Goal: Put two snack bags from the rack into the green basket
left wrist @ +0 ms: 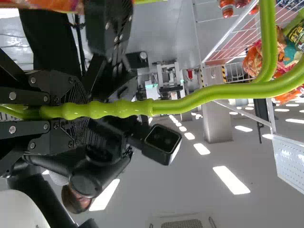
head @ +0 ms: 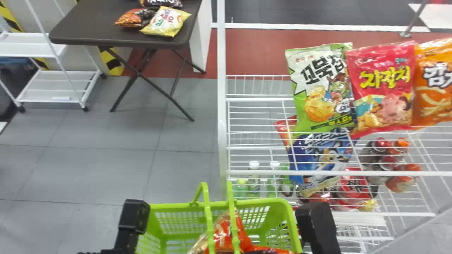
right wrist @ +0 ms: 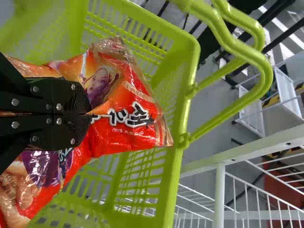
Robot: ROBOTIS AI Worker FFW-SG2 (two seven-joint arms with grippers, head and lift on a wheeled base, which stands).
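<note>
Left gripper (head: 134, 217): at the basket's left side, fingers closed around one green handle (left wrist: 180, 105), bar running between them. Right gripper (head: 317, 225): at the basket's right side in head view. Right wrist view has its fingers closed, pinching a crease of red-orange snack bag (right wrist: 126, 111). Bag's over/in the green basket (head: 286, 208), one end up by the rim. More red-orange packaging on the other side of the fingers; can't tell if same bag or a second one. Can't tell if anything touches the basket floor either.

Basket sits low centre in head view, by the near left corner of the white wire rack (head: 328, 173), both handles up.

Rack, top shelf, left to right: green-and-white bag (head: 319, 88), pink-red bag (head: 383, 88), orange bag (head: 432, 88), side by side. Seen through the wires lower down: blue bag (head: 319, 155), part of another red one behind it, red-and-orange-capped bottles (head: 399, 165) to the right, clear green bottles (head: 254, 180) to the left.

Farther off, upper left: dark folding table (head: 88, 24) with yellow bag (head: 166, 21) beside orange-black bag (head: 132, 18), dark bag (head: 160, 3) behind. White cart (head: 56, 84) left of it.
</note>
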